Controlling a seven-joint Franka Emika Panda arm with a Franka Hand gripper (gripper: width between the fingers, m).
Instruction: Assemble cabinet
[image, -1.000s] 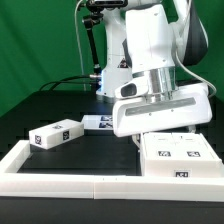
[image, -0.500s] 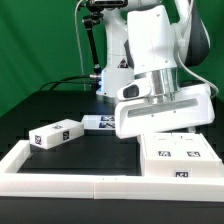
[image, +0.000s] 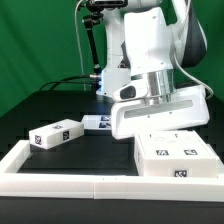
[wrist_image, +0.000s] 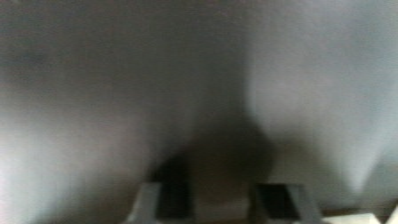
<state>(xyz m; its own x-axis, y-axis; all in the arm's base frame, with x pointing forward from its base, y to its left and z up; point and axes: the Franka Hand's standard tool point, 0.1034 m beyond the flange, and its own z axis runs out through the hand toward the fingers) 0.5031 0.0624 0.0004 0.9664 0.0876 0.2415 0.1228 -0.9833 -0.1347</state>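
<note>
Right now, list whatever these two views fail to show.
1. Gripper: in the exterior view the white wrist housing covers its fingertips. The wrist view is blurred, so I cannot tell whether it is open or shut, or what the grey surface ahead is.
2. Cabinet: in the exterior view its rear part is hidden behind the housing.
3. Small block: its tag pattern is too small to read in the exterior view.

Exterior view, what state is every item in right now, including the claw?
Large white plastic cabinet box: resting flat on the black table, tags facing up.
Small white tagged block: lying loose on the table, apart from the box.
Smaller white tagged piece: lying loose, further back.
Claw: low by the box; wrist view too blurred to tell open or shut.
</note>
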